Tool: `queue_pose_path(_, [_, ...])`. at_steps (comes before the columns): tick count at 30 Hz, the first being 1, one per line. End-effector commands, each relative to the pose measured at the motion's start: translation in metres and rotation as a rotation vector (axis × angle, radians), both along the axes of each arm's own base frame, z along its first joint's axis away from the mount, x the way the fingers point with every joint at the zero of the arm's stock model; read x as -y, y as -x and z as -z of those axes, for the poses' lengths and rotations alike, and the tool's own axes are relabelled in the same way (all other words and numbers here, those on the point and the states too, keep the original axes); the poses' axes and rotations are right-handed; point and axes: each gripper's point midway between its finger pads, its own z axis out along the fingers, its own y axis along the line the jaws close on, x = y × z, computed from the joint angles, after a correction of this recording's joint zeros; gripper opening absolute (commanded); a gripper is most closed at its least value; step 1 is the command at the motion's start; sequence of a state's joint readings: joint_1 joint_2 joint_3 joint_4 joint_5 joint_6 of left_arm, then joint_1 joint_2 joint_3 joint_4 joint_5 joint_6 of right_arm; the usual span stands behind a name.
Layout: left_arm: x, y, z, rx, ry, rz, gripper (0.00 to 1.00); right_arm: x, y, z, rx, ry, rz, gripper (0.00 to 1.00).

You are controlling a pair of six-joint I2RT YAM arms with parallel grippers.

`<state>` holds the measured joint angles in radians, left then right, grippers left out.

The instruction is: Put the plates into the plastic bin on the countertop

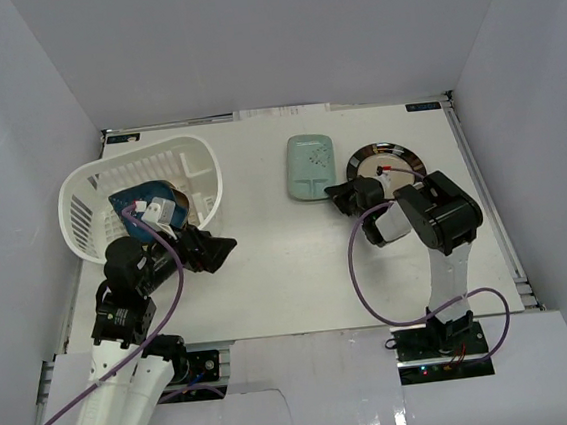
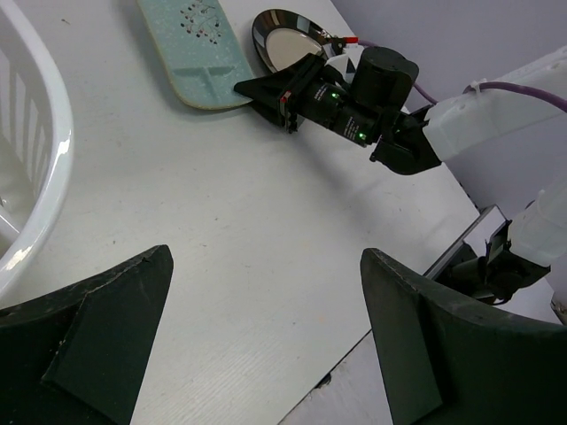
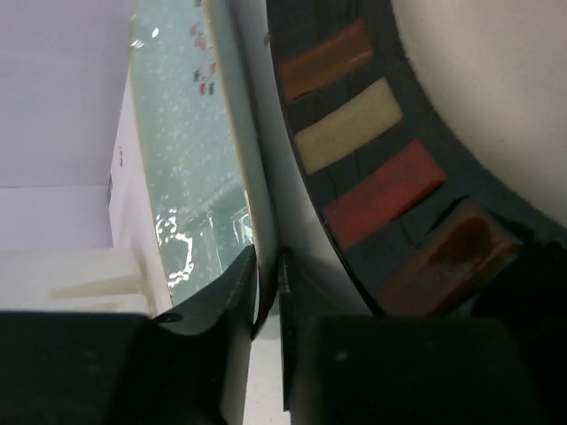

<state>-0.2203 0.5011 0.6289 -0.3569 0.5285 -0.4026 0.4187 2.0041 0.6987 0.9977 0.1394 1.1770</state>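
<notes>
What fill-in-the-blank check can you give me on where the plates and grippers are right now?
1. The dark blue plate lies ___ the white bin.
2. The left gripper holds nothing, and its jaws are ___.
3. The right gripper pinches the rim of the ___ rectangular plate, beside the round plate.

Missing words: inside; open; teal.

White walls rise on three sides; a metal rail lines the right.

Bin left; rectangular plate left of round plate.
</notes>
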Motion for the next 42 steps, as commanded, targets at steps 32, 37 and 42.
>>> queue_pose_path(32, [-0.007, 0.052, -0.192, 0.349, 0.173, 0.007, 0.98, -0.302, 0.111, -0.302, 0.687, 0.145, -0.806, 0.08])
queue_pose_path(37, [-0.008, 0.044, -0.161, 0.289, 0.155, -0.011, 0.98, -0.352, 0.117, -0.259, 0.614, 0.196, -0.888, 0.08])
queue_pose_path(42, [-0.009, 0.04, -0.141, 0.25, 0.134, -0.024, 0.98, -0.376, 0.111, -0.253, 0.606, 0.233, -0.883, 0.08])
